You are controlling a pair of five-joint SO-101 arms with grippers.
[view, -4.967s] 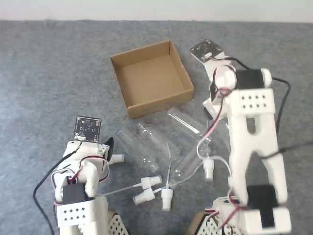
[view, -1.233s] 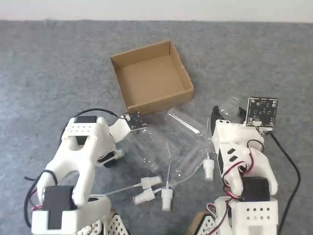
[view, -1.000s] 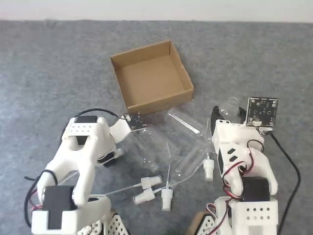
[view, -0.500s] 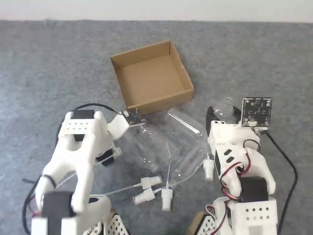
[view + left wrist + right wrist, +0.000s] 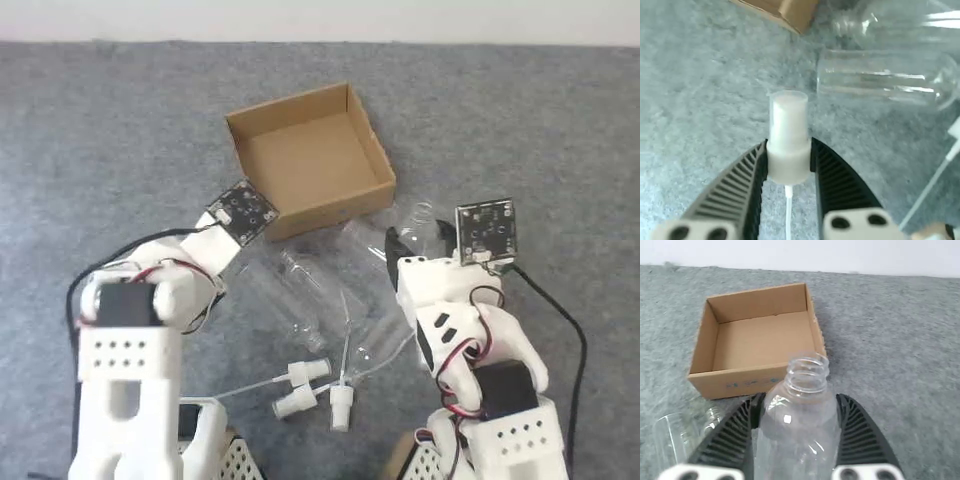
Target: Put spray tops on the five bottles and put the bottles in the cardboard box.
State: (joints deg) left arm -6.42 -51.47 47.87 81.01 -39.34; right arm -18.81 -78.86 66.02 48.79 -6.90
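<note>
Your box (image 5: 310,160) lies bare inside; right gripper (image 5: 799,400) clamps a bottle (image 5: 799,432), neck toward it; left gripper (image 5: 787,145) pinches a spray top (image 5: 788,122).

A white spray top (image 5: 788,125) is being held between the black ribbed jaws of the left gripper (image 5: 788,148), which are being pressed against its collar from both sides, with its thin dip tube (image 5: 788,210) running back between them. Beyond it, a clear bottle (image 5: 880,77) is being shown lying on its side on the grey carpeted surface (image 5: 700,100), a second bottle (image 5: 890,22) just beside it, and a corner of the cardboard box (image 5: 790,9) near them.
</note>
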